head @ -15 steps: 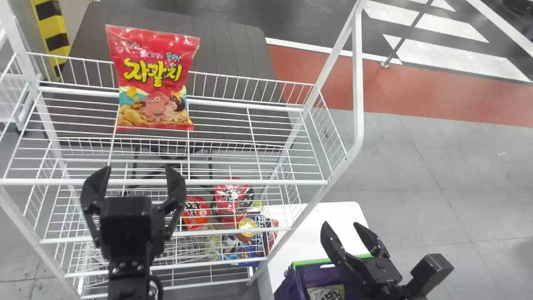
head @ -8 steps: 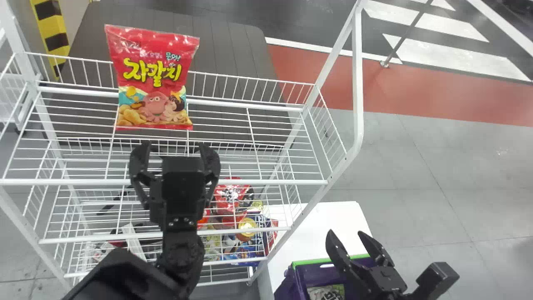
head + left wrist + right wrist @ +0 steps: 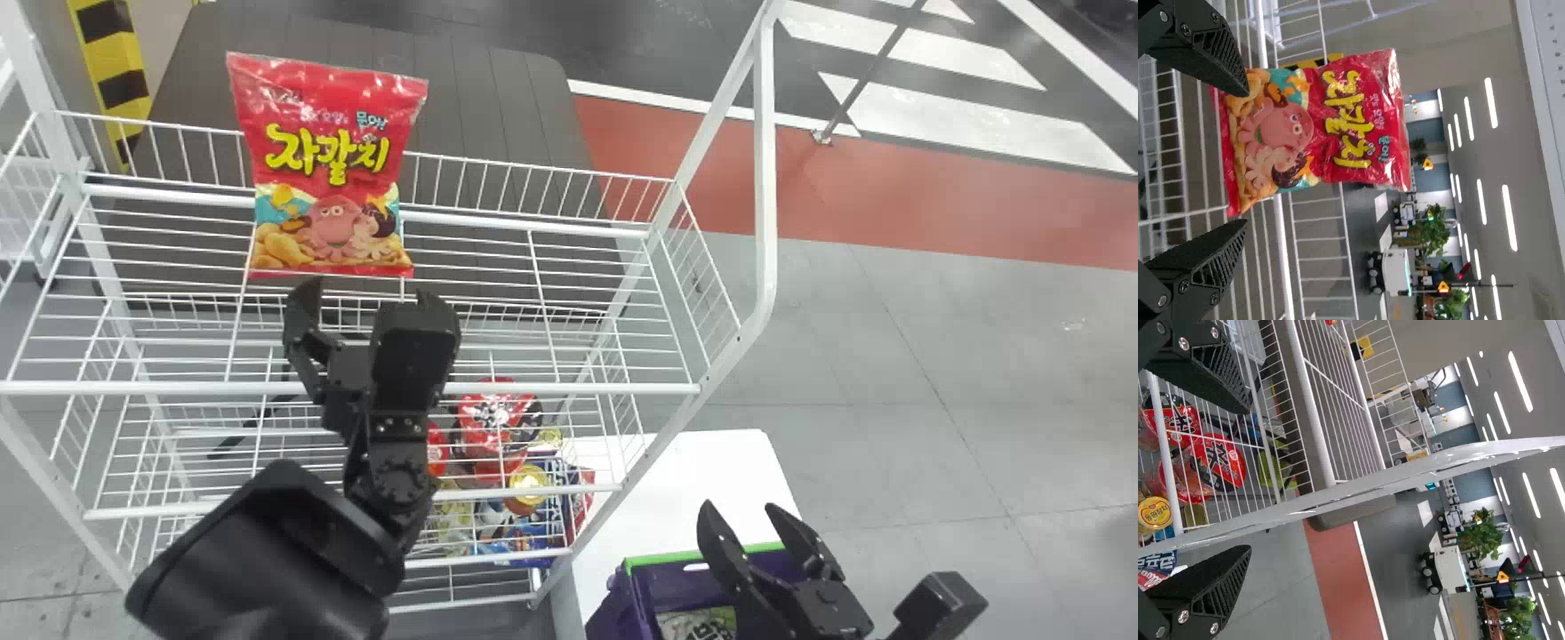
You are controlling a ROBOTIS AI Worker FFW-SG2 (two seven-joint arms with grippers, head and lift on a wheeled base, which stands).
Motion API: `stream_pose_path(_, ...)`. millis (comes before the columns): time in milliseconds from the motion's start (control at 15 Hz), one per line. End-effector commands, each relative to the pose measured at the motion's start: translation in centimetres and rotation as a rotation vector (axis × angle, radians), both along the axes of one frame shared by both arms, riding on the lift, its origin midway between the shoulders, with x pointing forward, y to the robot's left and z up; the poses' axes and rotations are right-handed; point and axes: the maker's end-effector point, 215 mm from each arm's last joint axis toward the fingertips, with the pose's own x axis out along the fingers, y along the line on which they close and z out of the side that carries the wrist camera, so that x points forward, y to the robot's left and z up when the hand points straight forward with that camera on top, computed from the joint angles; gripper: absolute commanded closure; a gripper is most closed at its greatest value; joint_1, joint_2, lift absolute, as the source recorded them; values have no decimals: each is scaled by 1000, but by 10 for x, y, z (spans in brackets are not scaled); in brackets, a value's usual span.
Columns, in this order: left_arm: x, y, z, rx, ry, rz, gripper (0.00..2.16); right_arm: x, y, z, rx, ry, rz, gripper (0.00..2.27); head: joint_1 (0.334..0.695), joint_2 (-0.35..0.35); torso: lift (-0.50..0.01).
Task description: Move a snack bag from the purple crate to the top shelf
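Note:
My left gripper [image 3: 369, 307] is over the wire rack, its fingers apart, just below the red snack bag [image 3: 329, 169] that stands upright on the top shelf [image 3: 498, 258]. In the left wrist view the bag [image 3: 1305, 127] faces the open left gripper [image 3: 1245, 157], nothing between its tips. At the lower right, my right gripper [image 3: 736, 511] holds its fingers apart over the purple crate [image 3: 605, 613], where part of another bag [image 3: 698, 625] shows. The right wrist view has the right gripper [image 3: 1250, 480] open and empty.
Lower shelves hold red cup noodles [image 3: 498, 418] and other packages [image 3: 524, 538]. The crate stands on a white table [image 3: 711, 462] beside the rack. A slanted white rack post [image 3: 763, 160] rises between the top shelf and the right arm.
The left gripper has moved right and up in the head view, closer to the bag's lower edge, and its forearm has swung into view. The right gripper has shifted slightly right and down.

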Motion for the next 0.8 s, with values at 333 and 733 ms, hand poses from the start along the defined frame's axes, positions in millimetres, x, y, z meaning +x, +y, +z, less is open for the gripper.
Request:
stream_pose_path(333,50,28,4,19,-12,69,157,-11,-2,12,-8,-6,-11,87,695,-350,10)
stream_pose_path(733,81,48,0,-4,-16,95,184,-18,-3,16,-9,-5,-23,87,695,-350,10)
